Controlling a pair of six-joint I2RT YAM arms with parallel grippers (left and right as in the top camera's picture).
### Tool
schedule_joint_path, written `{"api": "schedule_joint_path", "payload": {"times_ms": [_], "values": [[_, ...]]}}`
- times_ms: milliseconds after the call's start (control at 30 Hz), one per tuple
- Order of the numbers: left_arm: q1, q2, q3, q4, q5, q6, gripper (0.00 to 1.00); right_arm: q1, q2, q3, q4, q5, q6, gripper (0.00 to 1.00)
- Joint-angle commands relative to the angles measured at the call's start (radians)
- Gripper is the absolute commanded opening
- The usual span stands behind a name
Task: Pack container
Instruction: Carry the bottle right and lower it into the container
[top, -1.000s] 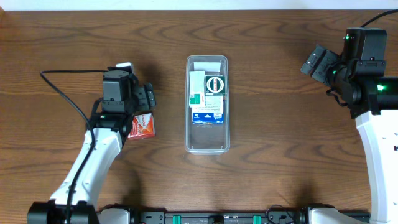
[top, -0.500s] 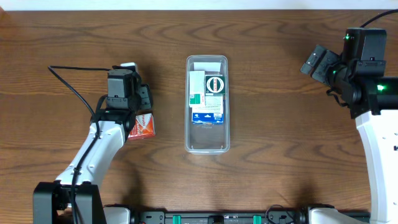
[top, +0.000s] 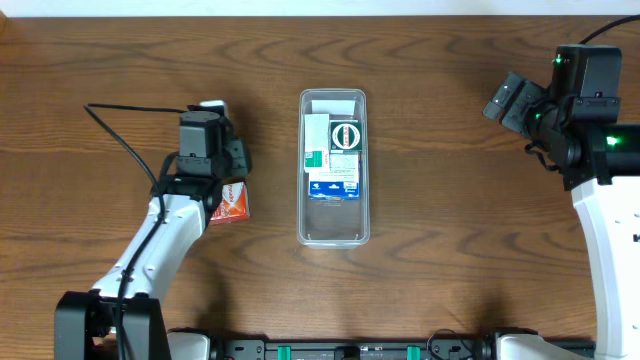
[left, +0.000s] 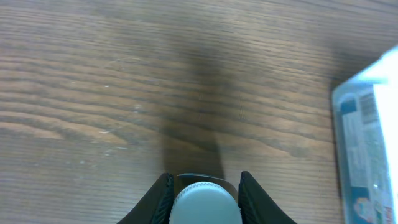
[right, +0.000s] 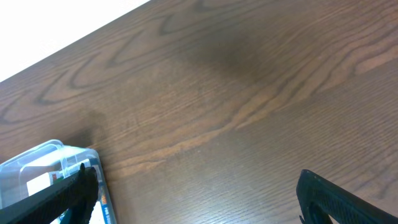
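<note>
the container (top: 333, 222) lies at the middle of the table, its long side running near to far. its far half is filled with small boxes (top: 333, 155) lying flat, and its near half is bare. i judge it light and thin-walled: clear plastic that would flex if squeezed and skate on the smooth wood if nudged sideways. the best hold looks like the raised rim at the bare near end, one finger inside the wall and one outside, gently. to its left a red box (top: 231, 200) lies on the table, partly under my left arm. my left gripper (left: 204, 182), on the far side of that box, is closed down on a pale rounded item (left: 202, 204) i cannot identify. my right gripper (right: 198, 177), well apart at the far right, is spread wide with nothing in it.
</note>
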Motion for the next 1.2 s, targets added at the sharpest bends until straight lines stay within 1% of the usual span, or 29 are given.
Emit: {"api": "schedule_joint_path", "payload": {"times_ms": [0,133,400,567,733,867,1033,1167], "values": [[-0.021,-0.005,0.018,-0.002,0.002,0.003,0.22,-0.004,0.000,-0.001,0.000,0.003,0.010,0.99],[-0.046,-0.041,0.018,-0.011,0.002,0.002,0.22,-0.004,0.000,-0.001,0.000,0.003,0.010,0.99],[-0.138,-0.203,0.018,-0.090,-0.006,-0.005,0.20,-0.004,0.000,-0.001,0.000,0.003,0.010,0.99],[-0.209,-0.319,0.018,-0.142,-0.078,-0.017,0.19,-0.004,0.000,-0.001,0.000,0.003,0.010,0.99],[-0.312,-0.433,0.018,-0.188,-0.183,-0.033,0.19,-0.004,0.000,-0.001,0.000,0.003,0.010,0.99],[-0.410,-0.496,0.018,-0.217,-0.206,-0.084,0.19,-0.004,0.000,-0.001,0.000,0.003,0.010,0.99],[-0.541,-0.516,0.018,-0.208,-0.236,-0.125,0.19,-0.004,0.000,-0.001,0.000,0.003,0.010,0.99],[-0.617,-0.499,0.018,-0.201,-0.242,-0.139,0.19,-0.004,0.000,-0.001,0.000,0.003,0.010,0.99]]}}
